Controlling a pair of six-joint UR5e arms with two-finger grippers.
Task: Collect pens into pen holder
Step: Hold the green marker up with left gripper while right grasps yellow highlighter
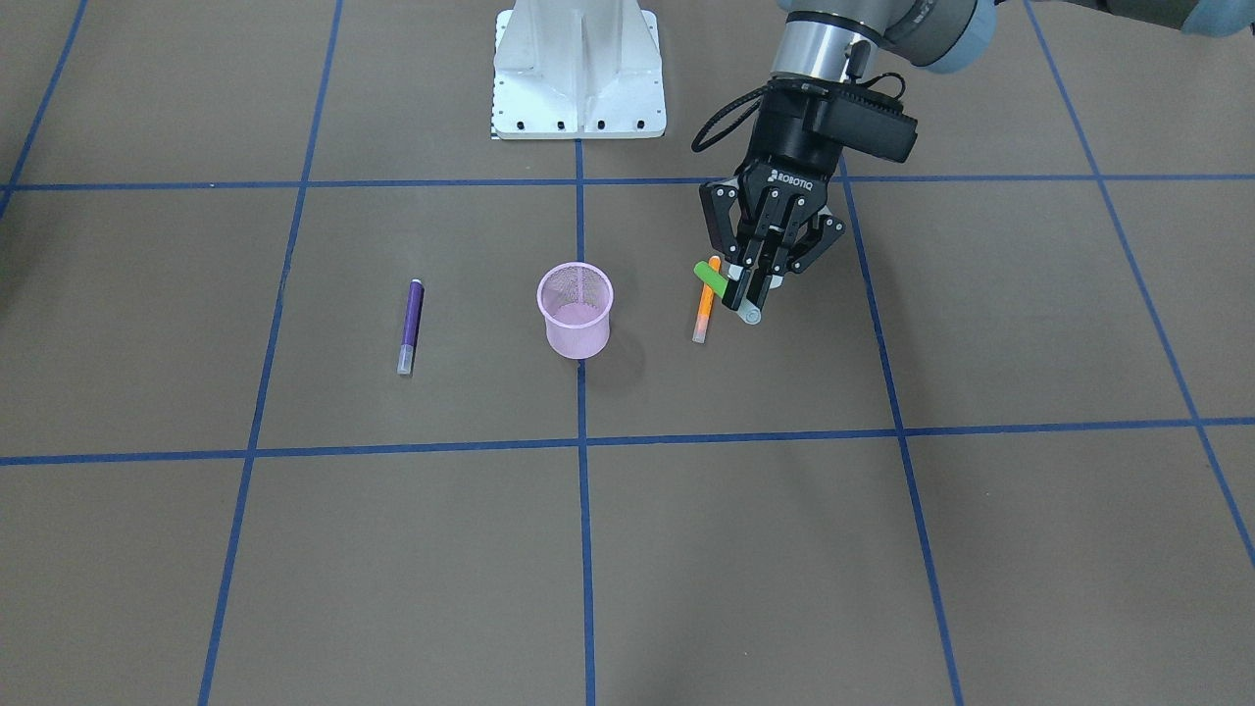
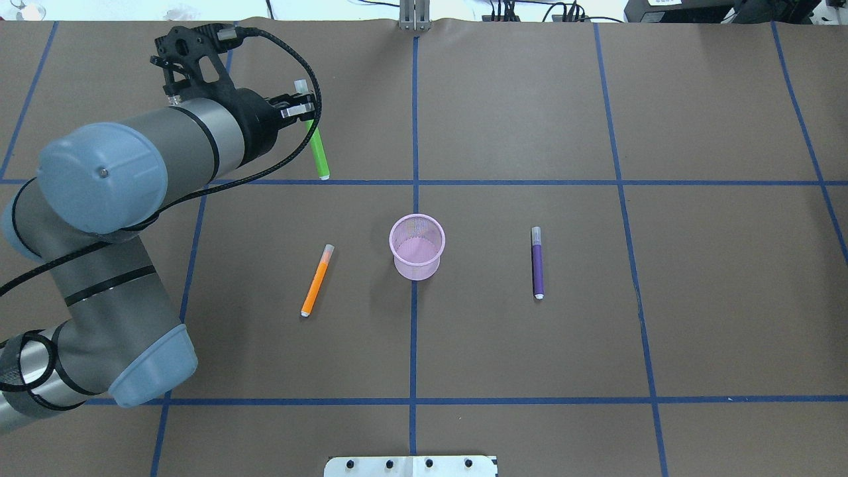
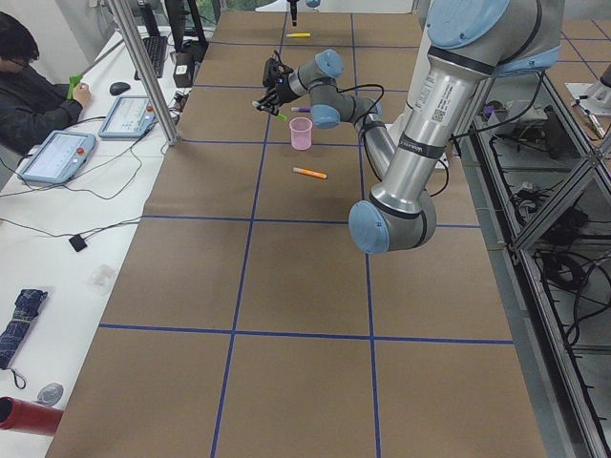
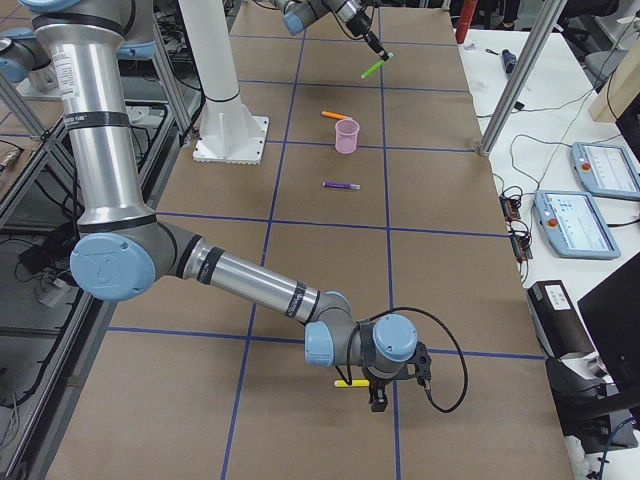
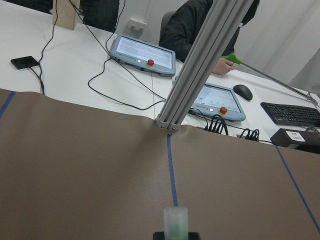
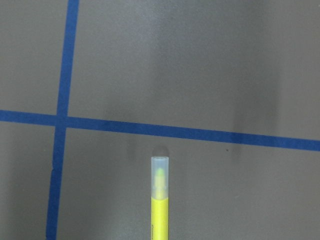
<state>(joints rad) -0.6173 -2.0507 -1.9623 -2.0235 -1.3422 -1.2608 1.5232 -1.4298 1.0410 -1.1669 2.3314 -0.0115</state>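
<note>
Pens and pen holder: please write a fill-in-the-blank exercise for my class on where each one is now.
The green pen is gripped by the robot's ___ gripper. Between the orange pen and the purple pen stands the pink ___. The number of pens inside it is ___. The yellow pen shows up close in the ___ wrist view.
Missing words: left; pen holder; zero; right.

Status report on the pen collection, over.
Left gripper shut on green pen, held aloft. Right gripper by yellow pen, still open. Pen holder empty; orange pen, purple pen flat beside it. Nothing blocking holder.
</note>
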